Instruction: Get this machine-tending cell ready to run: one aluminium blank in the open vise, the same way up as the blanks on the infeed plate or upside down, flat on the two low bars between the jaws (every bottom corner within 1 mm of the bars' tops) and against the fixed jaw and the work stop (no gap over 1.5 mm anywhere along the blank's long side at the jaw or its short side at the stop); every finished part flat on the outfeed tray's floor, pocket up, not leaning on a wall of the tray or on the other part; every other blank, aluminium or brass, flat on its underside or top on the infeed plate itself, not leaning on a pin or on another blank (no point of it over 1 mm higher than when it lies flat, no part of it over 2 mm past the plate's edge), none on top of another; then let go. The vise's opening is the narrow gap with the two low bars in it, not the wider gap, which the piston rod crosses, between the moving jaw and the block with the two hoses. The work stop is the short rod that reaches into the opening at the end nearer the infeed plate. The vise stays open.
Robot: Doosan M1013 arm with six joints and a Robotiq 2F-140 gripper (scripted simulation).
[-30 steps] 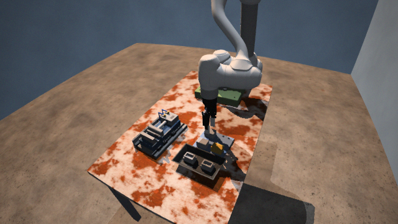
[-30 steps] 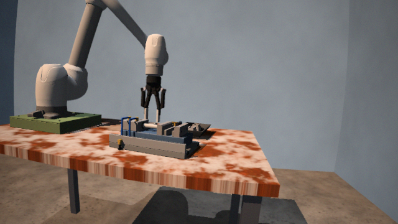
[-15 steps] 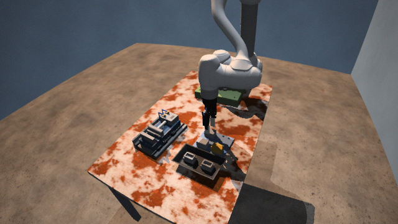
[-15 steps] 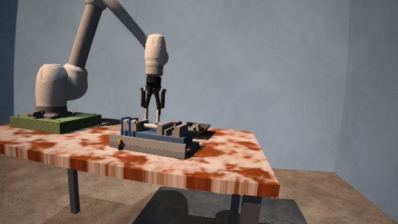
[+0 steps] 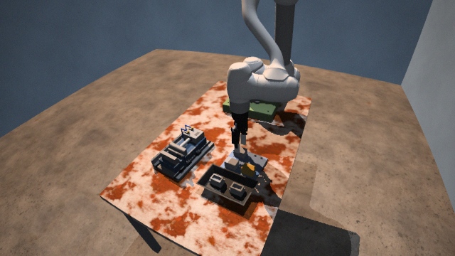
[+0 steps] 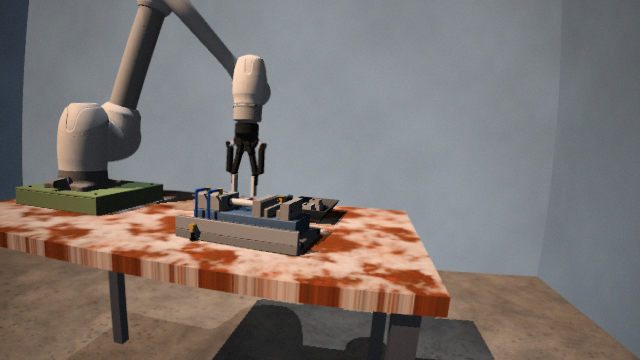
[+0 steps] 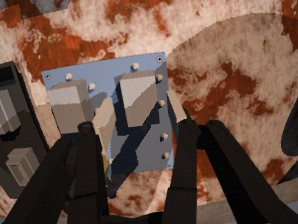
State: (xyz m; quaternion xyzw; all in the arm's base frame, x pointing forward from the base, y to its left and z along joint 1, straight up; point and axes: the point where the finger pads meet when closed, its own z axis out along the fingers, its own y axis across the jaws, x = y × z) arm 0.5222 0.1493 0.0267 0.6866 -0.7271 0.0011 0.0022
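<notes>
My gripper (image 5: 239,146) (image 6: 244,190) (image 7: 140,105) is partly open and empty. It hangs just above the infeed plate (image 5: 261,161) (image 7: 143,152), its fingers either side of an aluminium blank (image 5: 243,153) (image 7: 136,95). A second aluminium blank (image 5: 232,163) (image 7: 68,104) lies beside it on the plate. A brass blank (image 5: 249,169) sits at the plate's tray-side edge; in the wrist view my finger mostly hides it. The vise (image 5: 183,153) (image 6: 250,225) stands open to the left. Two finished parts (image 5: 217,181) (image 5: 237,190) sit pocket up in the outfeed tray (image 5: 205,180) (image 6: 327,204).
The arm's green base plate (image 5: 264,111) (image 6: 90,197) is at the back of the table. Small pins stand along the infeed plate's edges. The vise's two blue hoses (image 6: 202,197) rise at its far end. The table edge is close to the right of the tray.
</notes>
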